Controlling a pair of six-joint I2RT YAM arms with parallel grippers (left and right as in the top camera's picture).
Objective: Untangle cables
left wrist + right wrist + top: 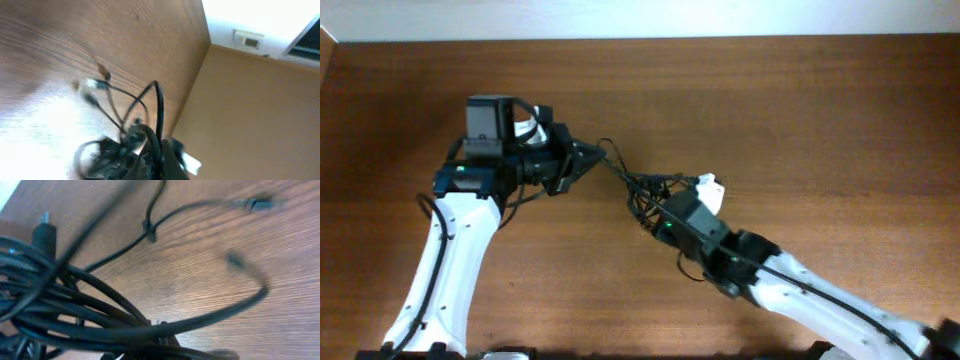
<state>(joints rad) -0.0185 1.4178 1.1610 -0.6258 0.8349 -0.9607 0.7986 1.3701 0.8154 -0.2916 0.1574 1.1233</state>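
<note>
The cables (pixel 642 186) lie as one black knot near the middle of the wooden table (pixel 800 110) in the overhead view, between the two claws. The left gripper (pixel 592 158) sits at about 10 o'clock from the knot. Its jaws are pinched narrow on a strand that runs straight from the tip into the knot. The right gripper (pixel 655 212) reaches in from 4 o'clock and meets the knot at its 5 o'clock edge, jaws closed tight among the cords. In the right wrist view the cables (pixel 100 295) crowd close to the camera at 8 o'clock, so the claw appears to grip them, though its fingers are hidden. A small plug (pixel 44 230) stands up from that bundle at 10 o'clock, and another, blurred, lies on the wood at 1 o'clock. In the left wrist view loose loops of the cables (pixel 158 105) rise from 6 o'clock, with a pale plug end at 9 o'clock.
</note>
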